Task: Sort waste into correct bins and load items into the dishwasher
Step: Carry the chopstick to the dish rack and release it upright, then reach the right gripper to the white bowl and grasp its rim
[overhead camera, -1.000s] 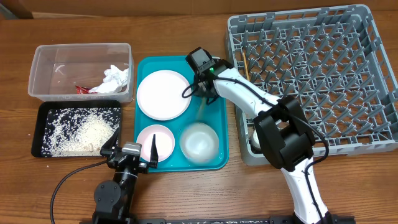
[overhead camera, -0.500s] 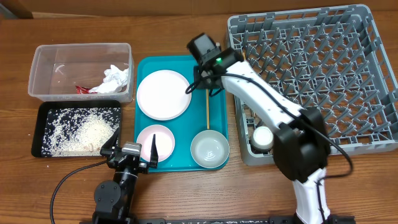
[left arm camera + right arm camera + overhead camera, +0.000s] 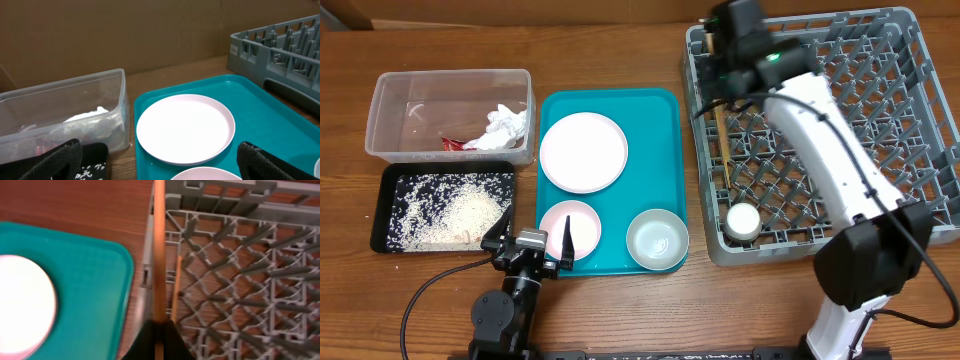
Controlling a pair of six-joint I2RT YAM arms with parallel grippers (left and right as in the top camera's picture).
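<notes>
overhead: the right gripper point(image 3: 720, 70) hangs over the far left corner of the grey dish rack point(image 3: 880, 140). a chopstick point(image 3: 721, 145) runs out from under it along the rack's left side. from here i cannot tell how the fingers stand. a small white cup point(image 3: 742, 220) sits in the rack's near left corner. on the teal tray point(image 3: 660, 140) lie the large white plate point(image 3: 583, 152), the small pinkish plate point(image 3: 570, 228) and the pale bowl point(image 3: 657, 240). the clear tub point(image 3: 380, 110) holds the crumpled napkin point(image 3: 505, 125) and the red wrapper point(image 3: 452, 143). the black tray point(image 3: 382, 215) just in front of it holds the rice grains point(image 3: 450, 210). the left gripper point(image 3: 530, 238) sits at the near edge between the black tray and the small plate, fingers spread wide around nothing.

left wrist: the left gripper point(image 3: 160, 167) has a dark fingertip in each bottom corner, far apart and empty. the large white plate point(image 3: 185, 127) lies ahead on the teal tray point(image 3: 260, 115), with the clear tub point(image 3: 75, 105) to the left and the rack point(image 3: 275, 45) to the right.

right wrist: the right gripper point(image 3: 159, 327) is pinched tight on the chopstick point(image 3: 159, 255), which reaches over the rack's left wall. a second chopstick point(image 3: 175, 290) lies inside the rack point(image 3: 240, 280), just right of it. the teal tray point(image 3: 90, 290) and the plate's edge point(image 3: 25, 305) show on the left.
</notes>
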